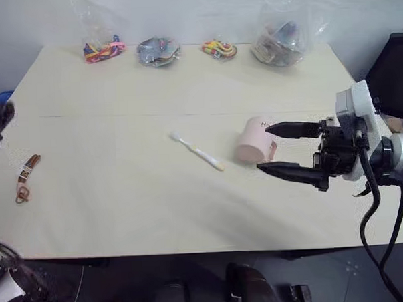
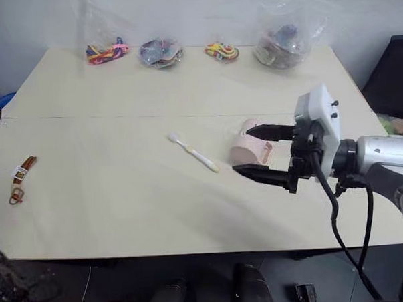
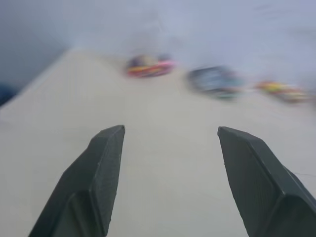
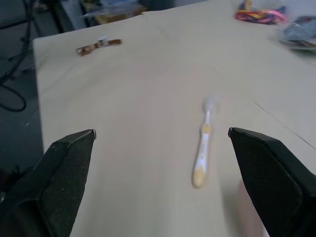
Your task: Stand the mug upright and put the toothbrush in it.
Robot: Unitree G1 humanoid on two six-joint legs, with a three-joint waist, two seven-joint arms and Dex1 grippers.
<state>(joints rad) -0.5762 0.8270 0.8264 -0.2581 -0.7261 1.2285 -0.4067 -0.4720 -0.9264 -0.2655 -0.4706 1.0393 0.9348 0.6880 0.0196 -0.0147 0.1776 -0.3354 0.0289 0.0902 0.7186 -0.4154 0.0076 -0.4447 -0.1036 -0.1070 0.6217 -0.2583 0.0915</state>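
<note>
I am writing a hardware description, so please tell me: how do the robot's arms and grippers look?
The right gripper has two black, tapered, wedge-shaped fingers on a dark mechanism, with a white boxy housing behind. The forearm is silver-grey, and black cables loop down from the wrist. The left gripper shows the same dark, matte, wedge-shaped fingers. I see no markings.

Robot lab: table with a few items, loose cables (image 2: 20, 282).

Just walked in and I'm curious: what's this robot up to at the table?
The right gripper is still in the air, well above a pink mug lying on its side on the table, its fingers spread wide, not yet closed on it. A toothbrush lies flat just beside the mug, untouched. The left gripper is open over bare tabletop.
</note>
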